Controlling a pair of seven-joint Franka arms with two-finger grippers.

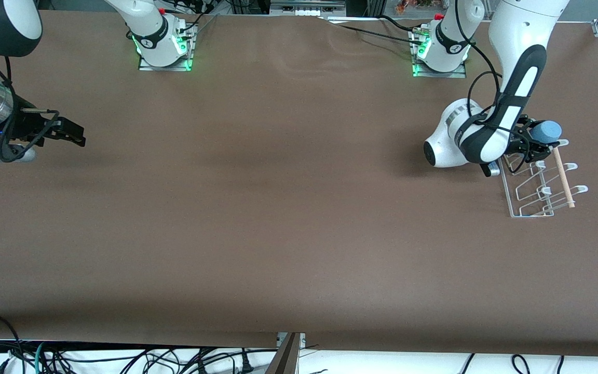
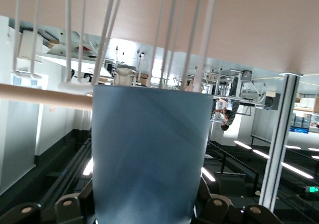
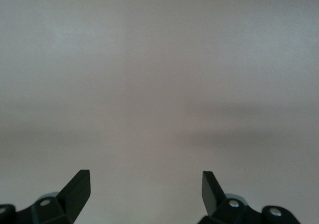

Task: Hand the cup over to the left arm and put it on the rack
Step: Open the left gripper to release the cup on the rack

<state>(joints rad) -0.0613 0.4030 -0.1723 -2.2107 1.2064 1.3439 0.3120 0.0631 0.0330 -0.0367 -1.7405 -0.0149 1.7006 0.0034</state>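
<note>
Above table (image 1: 278, 208), cup (image 1: 546, 131) hiding rack (image 1: 540, 187) prongs.

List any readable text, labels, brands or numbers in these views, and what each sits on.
None readable.
Small light-blue plastic cup, held in the left tool over the white wire rack: no print visible.
Round marks on the collars of both arm bases: too small to read.
Brown table and right tool, waiting open: no markings.

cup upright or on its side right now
On its side: the cup lies horizontal in the left gripper, shut on it, over the rack.
</note>
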